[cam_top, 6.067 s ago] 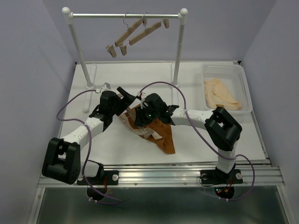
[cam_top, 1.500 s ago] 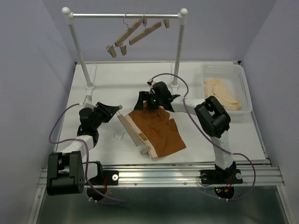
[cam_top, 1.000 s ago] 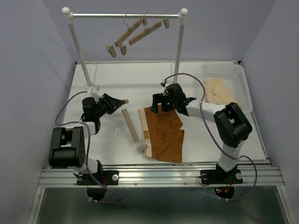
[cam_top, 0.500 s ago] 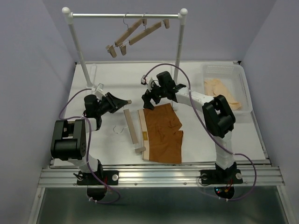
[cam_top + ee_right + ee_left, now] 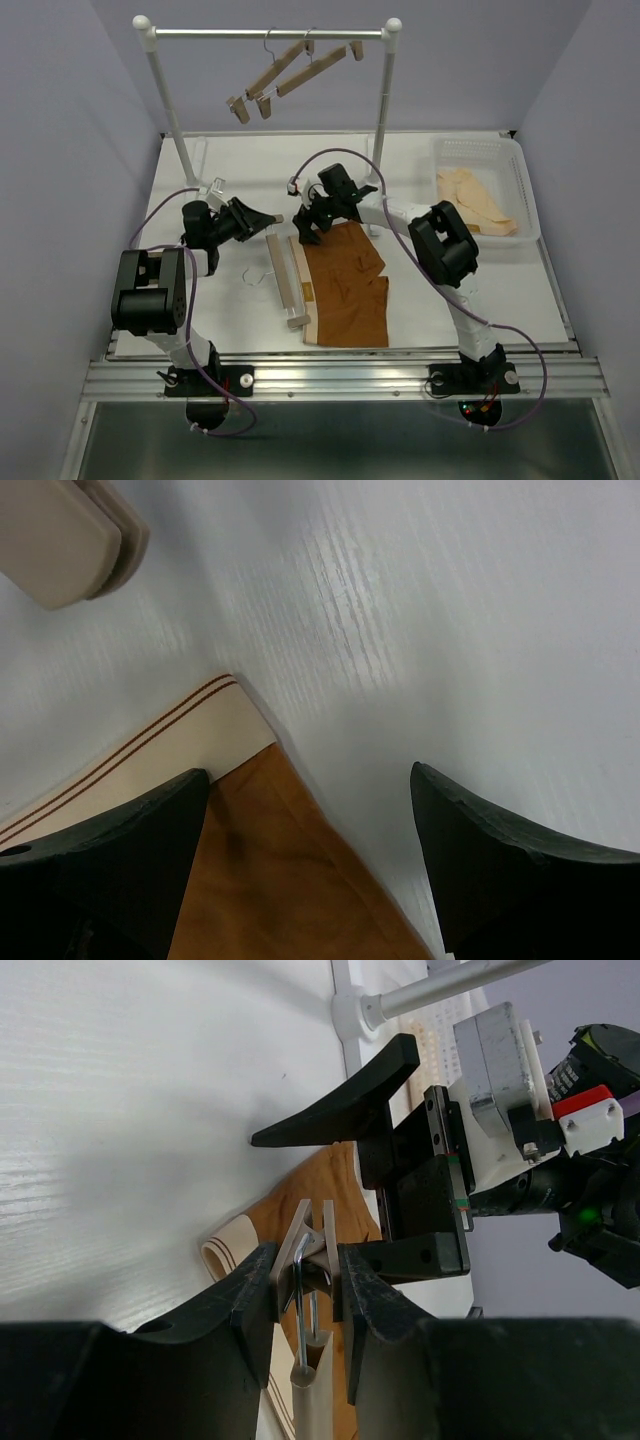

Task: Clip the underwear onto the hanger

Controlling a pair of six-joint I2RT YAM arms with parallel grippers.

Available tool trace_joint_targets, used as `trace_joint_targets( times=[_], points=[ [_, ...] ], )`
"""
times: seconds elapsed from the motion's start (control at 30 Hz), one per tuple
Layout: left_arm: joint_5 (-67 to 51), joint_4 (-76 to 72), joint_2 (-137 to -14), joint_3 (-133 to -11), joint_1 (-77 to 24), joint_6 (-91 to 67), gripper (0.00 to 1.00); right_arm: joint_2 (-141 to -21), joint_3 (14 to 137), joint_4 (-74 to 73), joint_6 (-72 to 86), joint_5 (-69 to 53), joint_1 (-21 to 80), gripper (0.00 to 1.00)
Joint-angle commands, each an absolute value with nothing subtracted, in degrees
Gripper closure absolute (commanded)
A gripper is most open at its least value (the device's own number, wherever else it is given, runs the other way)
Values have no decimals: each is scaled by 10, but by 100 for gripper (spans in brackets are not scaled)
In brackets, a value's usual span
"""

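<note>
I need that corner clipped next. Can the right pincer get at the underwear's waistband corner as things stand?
Probably yes. The right pincer hangs open directly over the waistband corner of the underwear, with nothing between them. The hanger lies just beside, clear of the path.

Rust underwear (image 5: 345,285) flat beside wooden hanger (image 5: 283,280)

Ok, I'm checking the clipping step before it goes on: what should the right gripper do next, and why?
Probably lower and close on the waistband corner. The right gripper hangs open just above that corner of the underwear, which lies flat. The left gripper grips the hanger at its clip, close beside the corner, so the corner likely needs lifting into it.
</note>
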State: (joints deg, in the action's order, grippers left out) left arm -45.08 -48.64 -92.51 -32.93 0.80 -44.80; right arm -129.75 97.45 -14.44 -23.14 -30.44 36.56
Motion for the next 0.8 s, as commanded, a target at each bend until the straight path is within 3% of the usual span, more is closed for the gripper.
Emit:
trace_joint_targets(
  times=[0.0,0.4,0.77],
  points=[
    [-478,-516,-926,-351,7,-435,100,-1309,1005,-124,-221,-292,373,13],
    [-481,-516,-928,-350,7,-433,100,-1269,1020,-104,-215,-305,379,12],
    [-491,-517,-933,-356,6,-432,100,-1324,1041,-98,-229,-304,403,11]
  ],
)
